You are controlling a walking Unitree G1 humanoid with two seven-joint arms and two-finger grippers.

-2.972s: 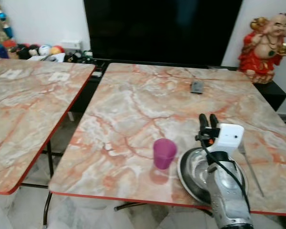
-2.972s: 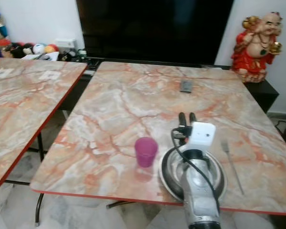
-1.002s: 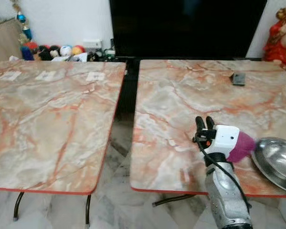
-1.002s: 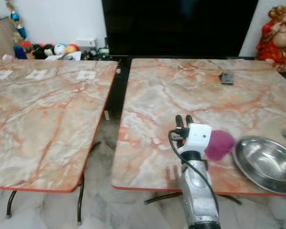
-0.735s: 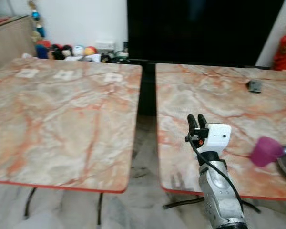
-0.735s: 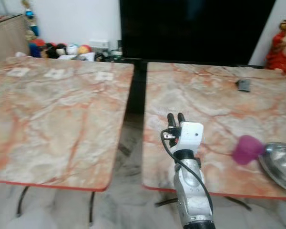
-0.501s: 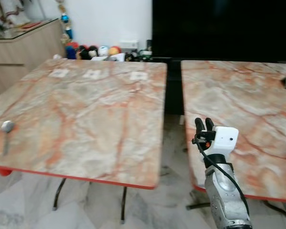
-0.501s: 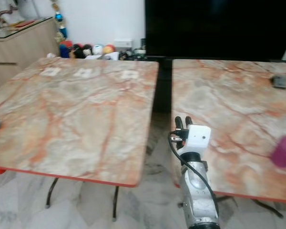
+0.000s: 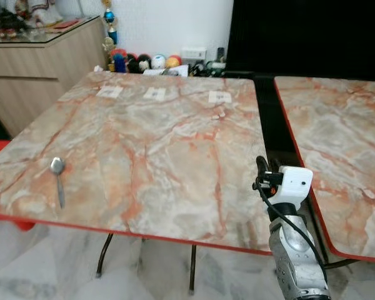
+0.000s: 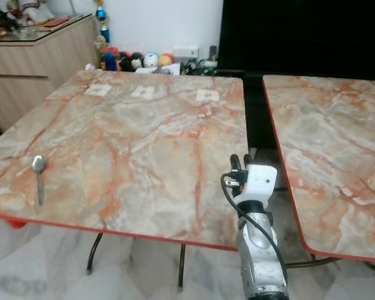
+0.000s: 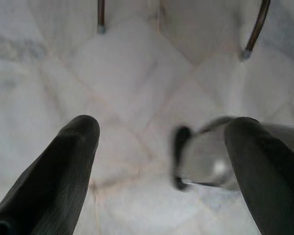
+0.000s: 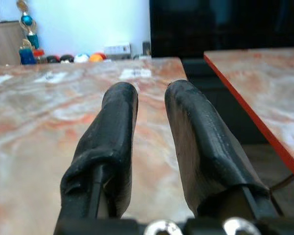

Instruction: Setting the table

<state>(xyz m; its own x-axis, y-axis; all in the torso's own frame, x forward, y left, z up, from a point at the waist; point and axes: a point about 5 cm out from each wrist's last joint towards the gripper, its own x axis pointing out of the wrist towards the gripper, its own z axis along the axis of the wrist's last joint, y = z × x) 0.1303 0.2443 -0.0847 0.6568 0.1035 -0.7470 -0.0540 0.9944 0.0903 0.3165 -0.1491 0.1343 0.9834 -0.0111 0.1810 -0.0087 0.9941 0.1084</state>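
Spoon lies flat near the left front edge of the tabletop, bowl up, handle toward that edge, loose and ready for picking up. Three paper slips sit in a row at the tabletop's far side. Right of the spoon, well apart from it, the right tool hovers over the tabletop's right front corner, fingers nearly together and holding nothing, likely carried forward for a reach. The left tool hangs toward the floor, spread wide and empty.
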